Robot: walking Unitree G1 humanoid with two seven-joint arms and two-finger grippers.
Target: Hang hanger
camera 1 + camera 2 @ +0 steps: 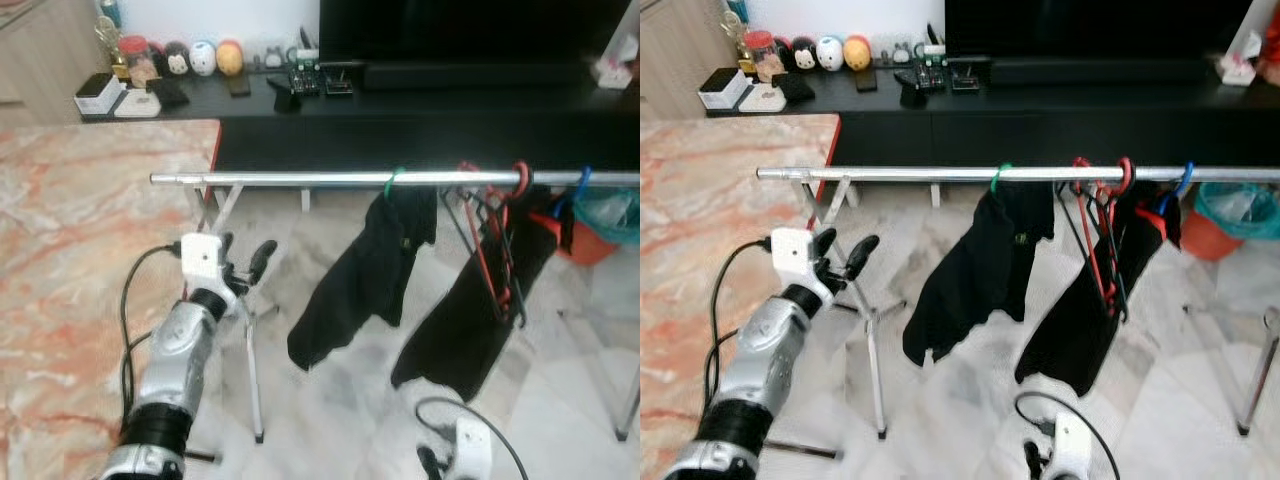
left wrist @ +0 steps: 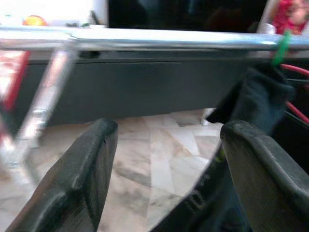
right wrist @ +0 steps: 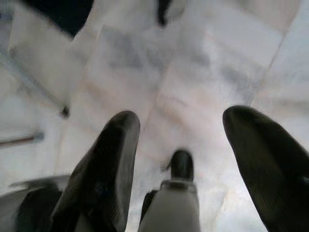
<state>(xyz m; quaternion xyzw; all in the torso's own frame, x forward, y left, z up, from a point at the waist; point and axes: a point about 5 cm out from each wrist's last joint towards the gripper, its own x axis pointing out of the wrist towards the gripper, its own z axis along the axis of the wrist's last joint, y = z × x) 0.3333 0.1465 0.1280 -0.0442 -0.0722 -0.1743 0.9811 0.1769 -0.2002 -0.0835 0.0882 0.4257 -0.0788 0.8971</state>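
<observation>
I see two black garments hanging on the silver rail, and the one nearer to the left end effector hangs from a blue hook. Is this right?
Not quite. The black garment nearer to the left end effector hangs on the silver rail from a green hook, not a blue one; the left eye view shows this. A blue hook sits further to the right, at the top of the second black garment.

Rail point(image 1: 400, 179) and right pincer point(image 1: 445, 465) cut off.

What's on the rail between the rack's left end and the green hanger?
Nothing hangs there: in the left eye view the rail is bare from its left end to the green hanger. The open left gripper sits below that stretch.
</observation>
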